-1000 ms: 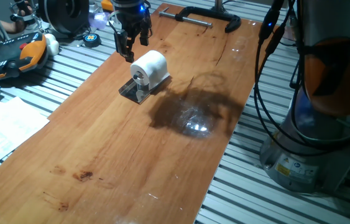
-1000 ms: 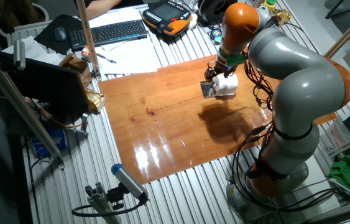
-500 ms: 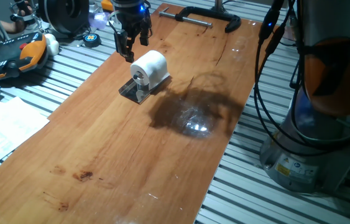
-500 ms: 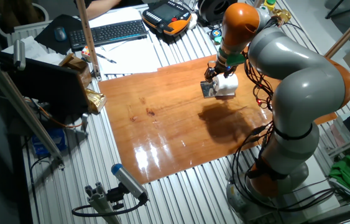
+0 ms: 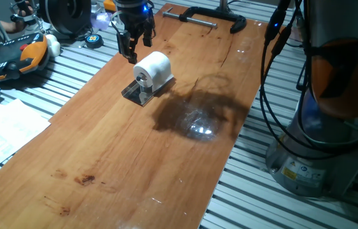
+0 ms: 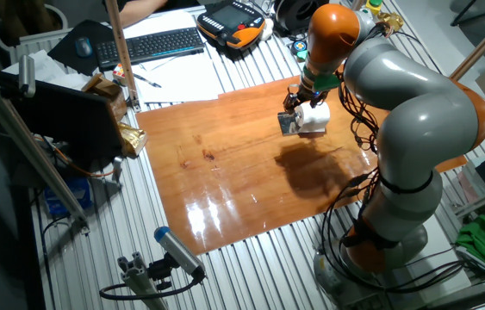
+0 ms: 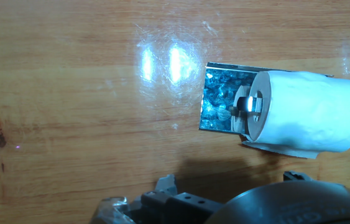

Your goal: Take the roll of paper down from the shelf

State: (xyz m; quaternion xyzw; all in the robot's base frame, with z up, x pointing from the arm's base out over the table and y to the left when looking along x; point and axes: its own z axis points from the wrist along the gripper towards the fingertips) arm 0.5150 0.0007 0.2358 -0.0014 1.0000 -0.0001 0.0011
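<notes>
Nothing has moved: the hand (image 5: pixel 135 46) hangs released at 11 o'clock of the roll (image 5: pixel 154 69), which sits on its shelf (image 5: pixel 132 93).

- The small white roll of paper (image 7: pixel 305 112) has a brownish cardboard core at its end.
- The flat metal shelf plate (image 7: pixel 221 99) under it gleams mottled blue and silver in the hand view, dark grey in the fixed views.
- The long wooden table board (image 5: pixel 134 146) is warm orange-brown with darker grain marks and white glare spots.
- The black two-finger gripper (image 5: pixel 135 46) carries a blue light above it.
- The big robot arm (image 6: pixel 397 95) is grey with orange joints.
- A black clamp (image 5: pixel 210 16) lies at the board's far end.
</notes>
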